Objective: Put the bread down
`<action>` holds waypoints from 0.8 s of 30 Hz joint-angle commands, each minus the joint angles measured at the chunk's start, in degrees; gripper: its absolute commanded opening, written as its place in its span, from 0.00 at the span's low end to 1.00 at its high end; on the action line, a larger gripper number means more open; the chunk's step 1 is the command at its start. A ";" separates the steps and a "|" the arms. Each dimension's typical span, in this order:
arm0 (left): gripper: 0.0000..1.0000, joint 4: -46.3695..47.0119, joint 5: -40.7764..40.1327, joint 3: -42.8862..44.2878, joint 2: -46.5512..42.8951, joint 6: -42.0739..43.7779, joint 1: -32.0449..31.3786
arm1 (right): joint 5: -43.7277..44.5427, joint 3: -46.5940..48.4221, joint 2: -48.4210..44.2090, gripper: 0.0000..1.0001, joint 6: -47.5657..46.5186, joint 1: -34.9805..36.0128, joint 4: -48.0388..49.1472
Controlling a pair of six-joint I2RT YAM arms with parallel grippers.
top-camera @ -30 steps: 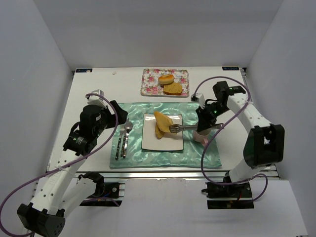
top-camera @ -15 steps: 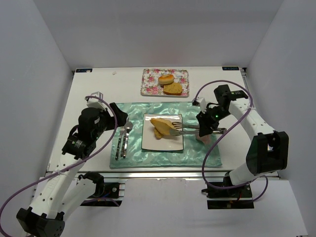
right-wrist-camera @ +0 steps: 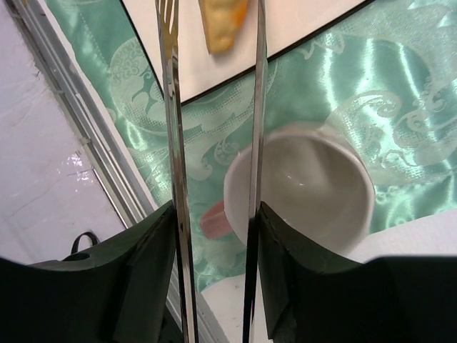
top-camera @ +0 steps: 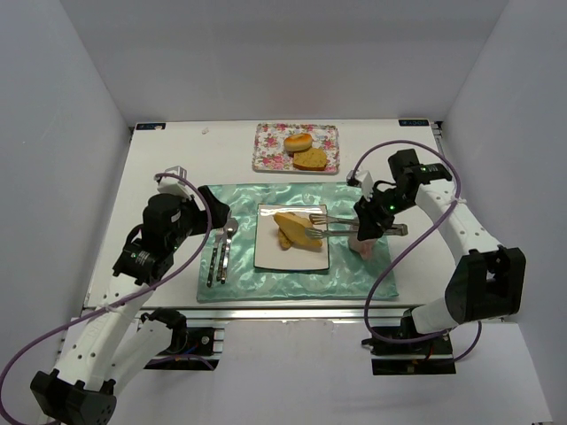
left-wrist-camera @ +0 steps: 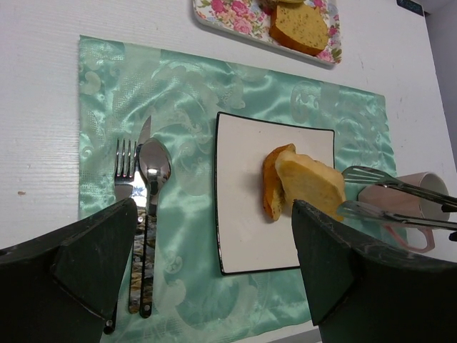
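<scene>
Bread (top-camera: 295, 228) down on the plate (top-camera: 268, 255), near its middle; two pieces by the look of it, overlapping. Reads as placed. More bread on the tray (top-camera: 266, 158) beyond the plate's far edge; cannot tell from the task whether that is wanted too.

Right gripper (right-wrist-camera: 214, 236) over the mug (top-camera: 365, 245), just right of the plate. Jaws part-way apart, pressed on the two arms of the tongs (top-camera: 341, 226) and on nothing else. Tong arms spread, tips over the plate's right margin, one on either side of the bread's right end. Nothing pinched between them. Lower tip maybe brushing the crust, too fine to settle from overhead.

Left gripper (left-wrist-camera: 214, 214) above the mat (top-camera: 239, 285), left of the plate; jaws wide, empty.

Left to do, probably: draw the tongs back clear of the plate.

Room: open mat on the plate's near side, bare table farther right of it. Mug directly beneath the tongs, so lift before pulling back. Cutlery (top-camera: 221, 250) close along the plate's left edge, well apart from the tongs. Plate rim low, no catch expected.
</scene>
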 commanded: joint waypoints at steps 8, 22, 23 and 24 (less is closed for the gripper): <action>0.98 0.96 0.32 -0.15 0.20 0.65 0.28 | -2.45 0.82 -3.77 0.53 -1.47 -0.28 2.43; 0.98 0.88 0.41 0.03 -0.24 0.65 0.28 | -2.71 3.01 -6.05 0.46 8.36 -1.68 11.21; 0.98 0.79 0.41 0.12 -0.15 0.65 0.19 | -3.15 3.37 -5.88 0.42 9.94 -2.29 12.09; 0.98 0.79 0.41 0.21 -0.15 0.65 0.28 | -3.41 3.72 -5.53 0.39 13.52 -3.78 14.10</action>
